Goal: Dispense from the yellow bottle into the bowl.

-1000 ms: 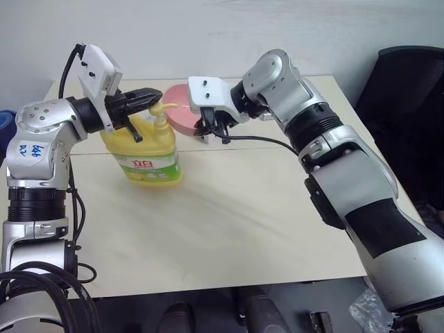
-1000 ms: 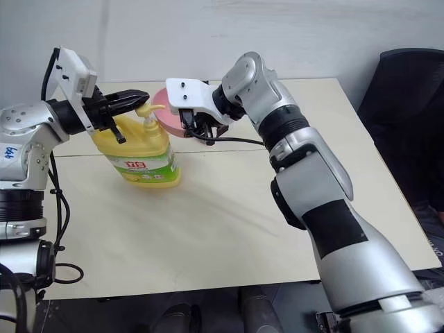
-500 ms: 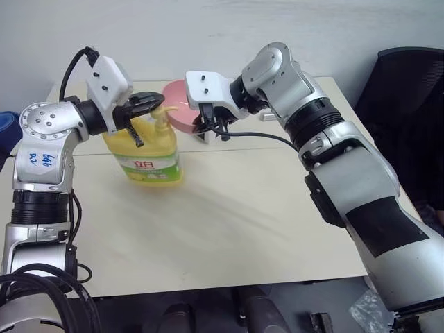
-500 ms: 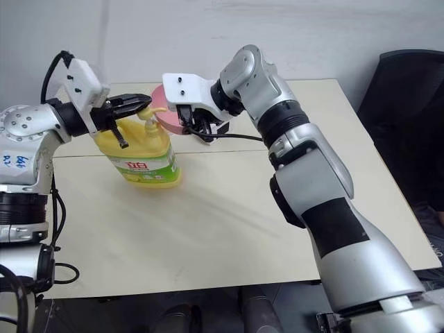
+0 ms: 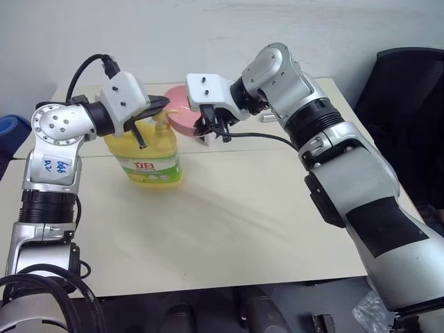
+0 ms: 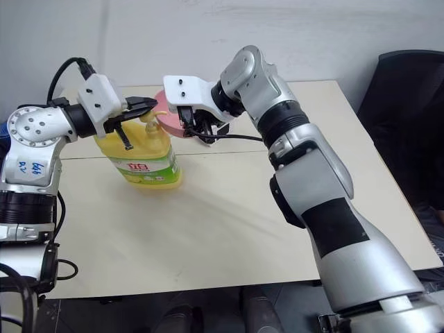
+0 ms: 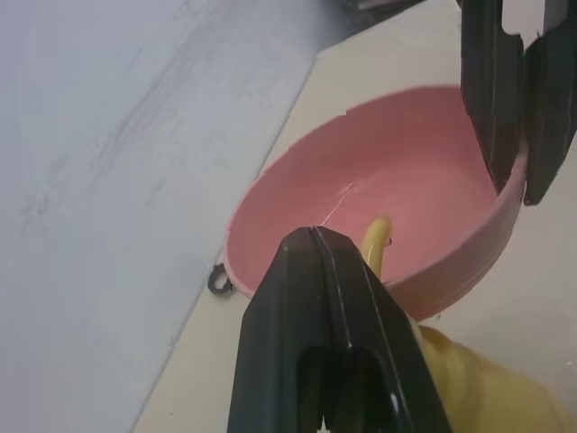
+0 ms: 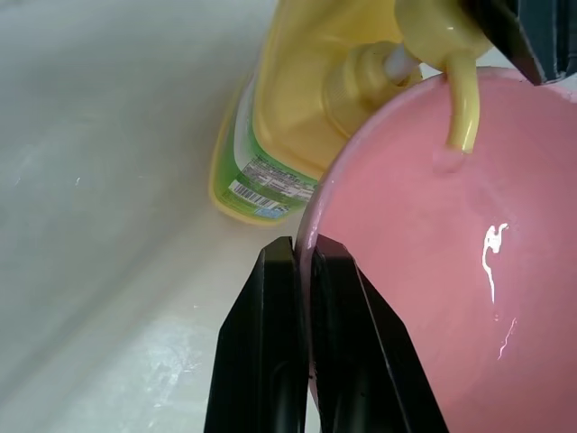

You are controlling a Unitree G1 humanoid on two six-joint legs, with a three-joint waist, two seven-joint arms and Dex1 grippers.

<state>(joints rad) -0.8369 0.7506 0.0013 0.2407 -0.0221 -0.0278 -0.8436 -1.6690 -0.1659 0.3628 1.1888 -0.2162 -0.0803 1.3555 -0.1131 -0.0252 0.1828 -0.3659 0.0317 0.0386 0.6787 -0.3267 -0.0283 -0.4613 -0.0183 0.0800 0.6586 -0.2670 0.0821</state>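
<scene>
Left eye view: yellow bottle [image 5: 147, 151] stands upright on the worktop [image 5: 229, 222] at about 10 o'clock. Left gripper [image 5: 161, 105] has its fingers clenched together, resting on the pump top. Bowl [image 5: 182, 116] at about 11 o'clock, just right of the bottle, tilted with the pump spout over its inside. Right gripper [image 5: 205, 125] fingers [image 8: 270, 361] grasp the bowl's rim.

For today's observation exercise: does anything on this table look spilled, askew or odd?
Only the pink bowl is askew: the right gripper, shut on its rim, holds it tilted under the yellow bottle's spout. The left gripper sits shut atop the pump. Nothing spilled on the table.
</scene>
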